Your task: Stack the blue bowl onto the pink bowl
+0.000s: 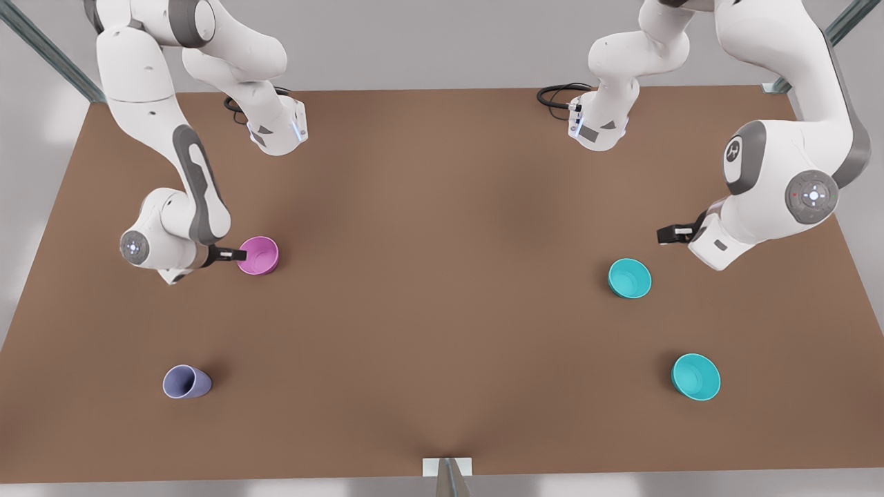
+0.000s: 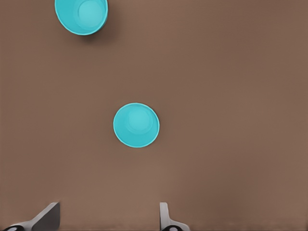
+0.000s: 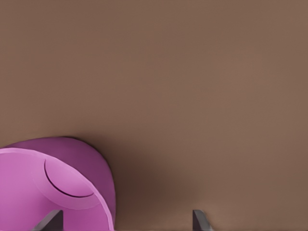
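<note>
Left hand (image 1: pixel 664 235) hovers open near blue bowl (image 1: pixel 629 278)

I can read no words or numbers; one arm (image 1: pixel 780 172) carries a round logo mark (image 1: pixel 733 150).

A robot test cell in simulation. A plain brown bench (image 1: pixel 442 276) stands before bare grey walls, framed by metal struts (image 1: pixel 48 52). Two white arms are mounted at its far edge.
</note>
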You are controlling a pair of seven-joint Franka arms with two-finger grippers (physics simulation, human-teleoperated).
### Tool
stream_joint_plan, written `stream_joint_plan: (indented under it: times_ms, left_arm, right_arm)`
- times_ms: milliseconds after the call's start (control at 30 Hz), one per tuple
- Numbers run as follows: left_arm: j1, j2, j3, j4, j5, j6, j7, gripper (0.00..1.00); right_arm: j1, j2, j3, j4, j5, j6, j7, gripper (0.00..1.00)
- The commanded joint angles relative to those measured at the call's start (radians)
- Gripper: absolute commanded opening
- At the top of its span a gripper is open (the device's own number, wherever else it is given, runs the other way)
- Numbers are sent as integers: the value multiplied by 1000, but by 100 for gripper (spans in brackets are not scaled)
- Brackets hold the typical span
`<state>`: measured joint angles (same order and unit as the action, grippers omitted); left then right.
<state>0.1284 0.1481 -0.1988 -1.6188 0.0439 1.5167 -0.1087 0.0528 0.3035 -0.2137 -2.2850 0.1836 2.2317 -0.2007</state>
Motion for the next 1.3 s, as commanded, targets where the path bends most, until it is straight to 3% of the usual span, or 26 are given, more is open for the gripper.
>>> stream_joint_plan:
  times_ms: [0, 167, 200, 267, 300, 400, 500, 600, 733, 867, 933, 1033, 1167, 1233, 1267]
  left_arm:
    - [0, -1, -1, 0, 1, -26, -5, 100]
    - [0, -1, -1, 0, 1, -26, -5, 100]
    - [0, 1, -1, 0, 1, -27, -5, 100]
    - [0, 1, -1, 0, 1, -39, -6, 100]
    - [0, 1, -1, 0, 1, -39, -6, 100]
    - [0, 8, -1, 0, -1, -41, -8, 100]
    - [2, 18, -1, 0, -1, -41, -8, 100]
    - [0, 16, -1, 0, -2, -41, -8, 100]
    - [0, 16, -1, 0, -2, -41, -8, 100]
    - [0, 21, -1, 0, -4, -53, -45, 100]
    - [0, 24, -1, 2, -25, -52, -45, 100]
    - [57, 48, -1, 2, -30, -49, -40, 100]
    - [96, 168, -2, -3, -33, 43, -28, 100]
    - [96, 222, 33, -113, -61, 257, 26, 100]
    - [96, 261, 87, -122, -130, 307, 159, 100]
  right_arm:
    - [1, 9, 2, -11, 20, 85, -20, 100]
    - [5, 25, 8, -11, 57, 85, -22, 99]
    - [5, 25, 10, -13, 71, 85, -39, 89]
    - [7, 26, 10, -13, 74, 78, -46, 52]
    - [12, 26, 10, -13, 76, 77, -45, 40]
    - [42, 20, 10, -11, 94, 63, -45, 21]
    - [56, 20, 10, 2, 94, 51, -40, 21]
    - [151, 49, 10, 235, 226, -221, 50, 21]
    - [462, 255, 10, 609, 454, -276, 619, 21]
    - [657, 540, 11, 1032, 464, -195, 1222, 21]
    - [680, 612, 66, 1093, 462, -66, 1380, 21]
    - [740, 698, 77, 1116, 462, 68, 1471, 21]
    - [753, 726, 77, 1125, 461, 89, 1475, 21]
    - [753, 726, 77, 1124, 461, 91, 1475, 100]
    - [754, 723, 77, 1124, 462, 91, 1478, 100]
